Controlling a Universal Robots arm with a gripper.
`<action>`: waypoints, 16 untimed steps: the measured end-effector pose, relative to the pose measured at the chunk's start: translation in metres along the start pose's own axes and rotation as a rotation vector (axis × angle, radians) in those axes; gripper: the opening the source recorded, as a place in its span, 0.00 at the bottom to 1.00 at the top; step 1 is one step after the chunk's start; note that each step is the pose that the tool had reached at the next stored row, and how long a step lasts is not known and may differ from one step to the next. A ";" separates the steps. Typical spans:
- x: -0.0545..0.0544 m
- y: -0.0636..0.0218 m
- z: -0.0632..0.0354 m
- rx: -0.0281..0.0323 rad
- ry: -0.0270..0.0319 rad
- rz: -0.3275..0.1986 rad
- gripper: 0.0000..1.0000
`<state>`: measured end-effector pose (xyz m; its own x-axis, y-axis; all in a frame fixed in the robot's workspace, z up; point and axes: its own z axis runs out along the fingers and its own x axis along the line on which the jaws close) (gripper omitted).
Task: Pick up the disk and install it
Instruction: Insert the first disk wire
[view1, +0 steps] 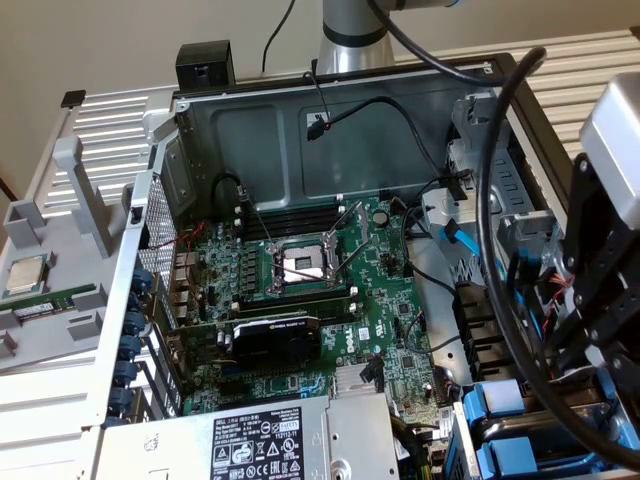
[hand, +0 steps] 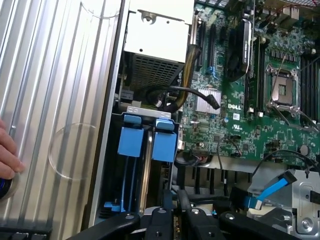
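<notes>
The gripper (hand: 175, 212) was closed almost completely, its black finger links drawn together, and no object was visible between them; whether the tips touched anything could not be determined. It hung directly over the drive bay (hand: 131, 109) at the corner of the open computer case (view1: 300, 120). The disk (hand: 164, 142) stood on edge in that bay, the blue end of its carrier frame turned toward the gripper, in the slot nearer the motherboard (hand: 235, 125). The other blue-framed drive (hand: 131, 141) sat just beside it in the neighbouring slot, with a silver metal edge showing between the two frames. A blue flat cable (hand: 270, 192) lay loose near the bay, over a grey metal bracket (hand: 305, 200). A bundle of black cables (hand: 172, 95) ran from the power supply (hand: 157, 52) past a small silver heatsink (hand: 206, 104). Further out on the motherboard, the processor socket (view1: 303, 264) showed its bare metal frame, and a black graphics card (view1: 275, 340) was seated between the socket and the power supply. The case rested on a ribbed metal table (hand: 55, 75). A person's hand (hand: 7, 156) lay on that table, apart from the case. A small square processor chip (view1: 25, 275) lay on a grey fixture (view1: 40, 330) at the exterior view's left, outside the case. The arm column (view1: 350, 35) rose behind the case's far wall.
</notes>
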<state>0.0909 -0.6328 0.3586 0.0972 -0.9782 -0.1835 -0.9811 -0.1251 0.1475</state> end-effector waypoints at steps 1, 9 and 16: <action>0.000 0.0001 0.0001 0.0014 -0.0010 0.007 0.16; -0.001 0.0021 -0.0034 0.0089 -0.0019 0.043 0.16; -0.001 0.0038 -0.0056 0.0350 0.0217 0.053 0.16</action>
<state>0.0880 -0.6329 0.3649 0.0482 -0.9867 -0.1552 -0.9902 -0.0676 0.1222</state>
